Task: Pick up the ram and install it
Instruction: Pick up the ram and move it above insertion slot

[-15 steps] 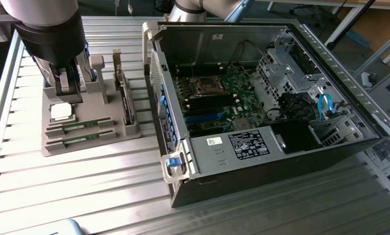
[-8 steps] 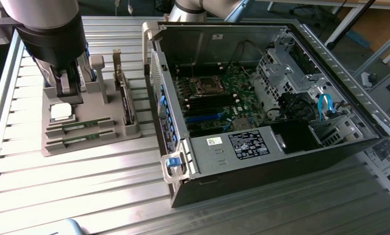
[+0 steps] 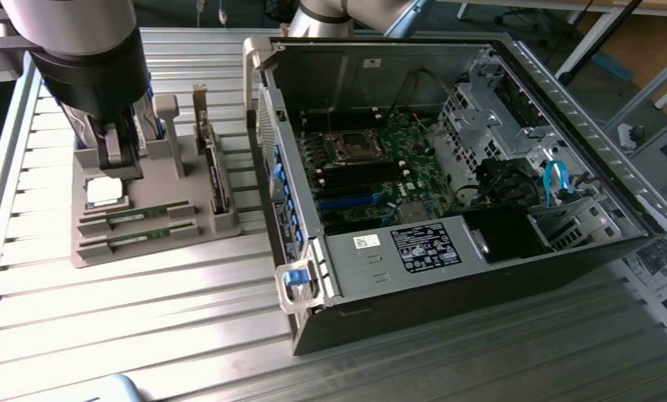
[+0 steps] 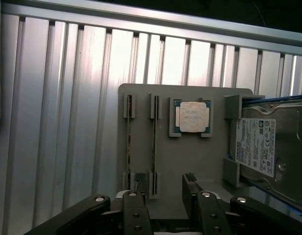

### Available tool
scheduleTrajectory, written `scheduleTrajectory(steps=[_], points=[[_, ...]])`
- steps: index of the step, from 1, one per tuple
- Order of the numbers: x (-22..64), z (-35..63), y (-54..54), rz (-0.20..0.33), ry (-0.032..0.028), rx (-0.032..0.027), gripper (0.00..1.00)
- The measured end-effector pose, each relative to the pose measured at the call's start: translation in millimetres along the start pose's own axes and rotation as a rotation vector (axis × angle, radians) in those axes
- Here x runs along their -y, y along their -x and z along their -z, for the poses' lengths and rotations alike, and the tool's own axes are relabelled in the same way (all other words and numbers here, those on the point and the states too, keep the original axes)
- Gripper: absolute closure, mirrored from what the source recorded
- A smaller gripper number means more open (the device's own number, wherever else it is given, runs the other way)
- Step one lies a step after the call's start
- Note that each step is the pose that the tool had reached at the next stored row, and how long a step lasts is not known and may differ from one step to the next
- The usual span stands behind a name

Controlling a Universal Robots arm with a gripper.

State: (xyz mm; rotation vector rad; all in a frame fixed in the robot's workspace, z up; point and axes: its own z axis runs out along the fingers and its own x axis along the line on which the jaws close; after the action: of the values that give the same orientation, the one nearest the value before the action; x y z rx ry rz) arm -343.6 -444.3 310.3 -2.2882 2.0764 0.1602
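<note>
Two green ram sticks lie side by side in slots of a grey holder (image 3: 143, 251): one ram (image 3: 135, 218) and its twin (image 3: 132, 240). In the wrist view they show edge-on as thin lines, one ram (image 4: 154, 142) and the other (image 4: 129, 142). My gripper (image 3: 118, 163) hangs above the holder's CPU end. In the wrist view the gripper (image 4: 163, 193) is open and empty, and its dark fingers (image 4: 192, 191) sit on either side of the end of the ram nearer the CPU, above it.
A square silver CPU (image 4: 192, 117) and a silver hard drive (image 4: 268, 147) sit in the same holder, with a card (image 3: 212, 167) standing on edge. The open PC case (image 3: 310, 276), motherboard (image 3: 383, 163) exposed, stands to the exterior view's right on the ribbed metal table (image 3: 143, 335).
</note>
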Motion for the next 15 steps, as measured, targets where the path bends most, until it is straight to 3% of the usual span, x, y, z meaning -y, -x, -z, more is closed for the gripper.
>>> scheduleTrajectory(steps=[15], points=[[0.3,-8.7,-1.0,0.000,-0.0009,0.0091,0.58]])
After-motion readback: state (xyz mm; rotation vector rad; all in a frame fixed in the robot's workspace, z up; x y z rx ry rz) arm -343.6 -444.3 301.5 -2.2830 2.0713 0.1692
